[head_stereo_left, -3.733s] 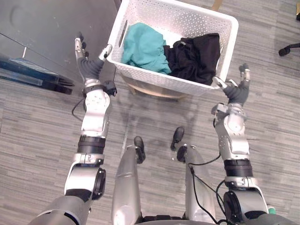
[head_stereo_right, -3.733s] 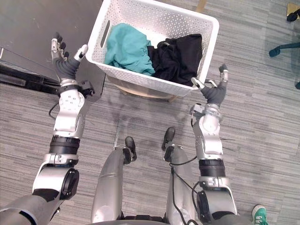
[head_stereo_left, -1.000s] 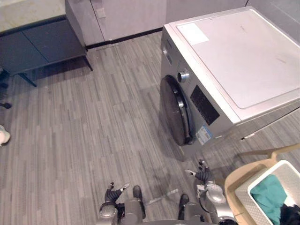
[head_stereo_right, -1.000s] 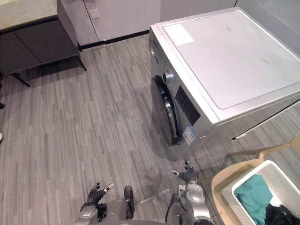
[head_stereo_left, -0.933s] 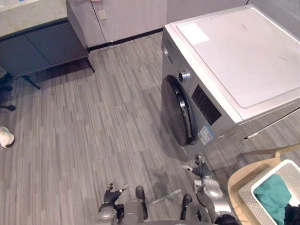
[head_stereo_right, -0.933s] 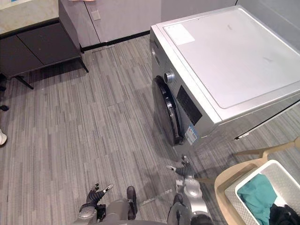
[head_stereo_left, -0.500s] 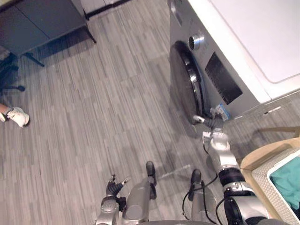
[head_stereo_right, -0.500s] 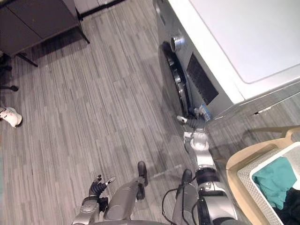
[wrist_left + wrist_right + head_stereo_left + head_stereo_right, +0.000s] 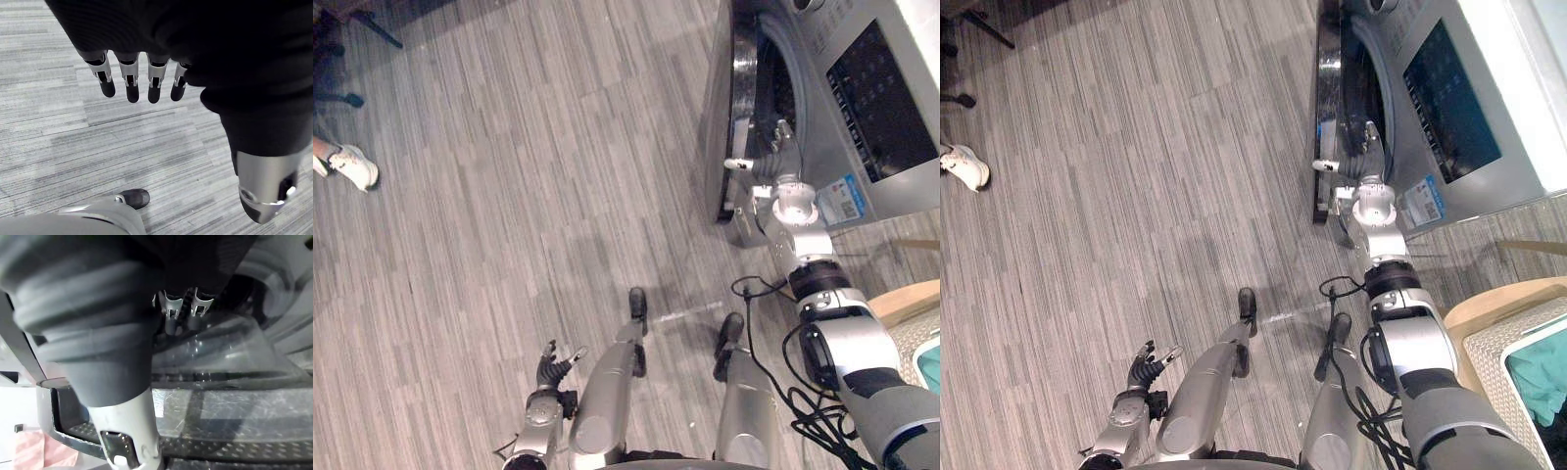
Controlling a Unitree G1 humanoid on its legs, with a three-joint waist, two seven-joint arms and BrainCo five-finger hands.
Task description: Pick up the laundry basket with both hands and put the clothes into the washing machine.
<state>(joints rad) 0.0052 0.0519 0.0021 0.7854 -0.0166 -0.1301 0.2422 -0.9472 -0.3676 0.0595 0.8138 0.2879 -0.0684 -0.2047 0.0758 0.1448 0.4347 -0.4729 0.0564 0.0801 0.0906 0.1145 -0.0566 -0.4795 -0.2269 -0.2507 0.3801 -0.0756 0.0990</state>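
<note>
Washer (image 9: 876, 108): at the upper right, its door (image 9: 722, 127) swung partly out and seen edge-on, with the drum mouth dark behind it. Right hand (image 9: 771, 166): raised at the door's lower edge, fingers (image 9: 171, 316) straight and close together, pointed toward the door glass, thumb held out to the side; nothing is held. Whether the door is touched cannot be told. Left hand (image 9: 551, 366): hung low over the floor at the lower left, fingers (image 9: 129, 83) straight and slightly parted, empty. Basket (image 9: 1491, 364): set on a beige stool (image 9: 1489, 299) at the lower right edge, teal cloth (image 9: 1545, 377) inside; not yet lifted. It lies behind and to the right of the right hand and well apart from both; the right hand is much the nearer. Its long axis cannot be told, being cut off by the edge. A turn to the right is judged necessary before a two-handed lift. A person's shoe (image 9: 354, 166) is noted at far left.
</note>
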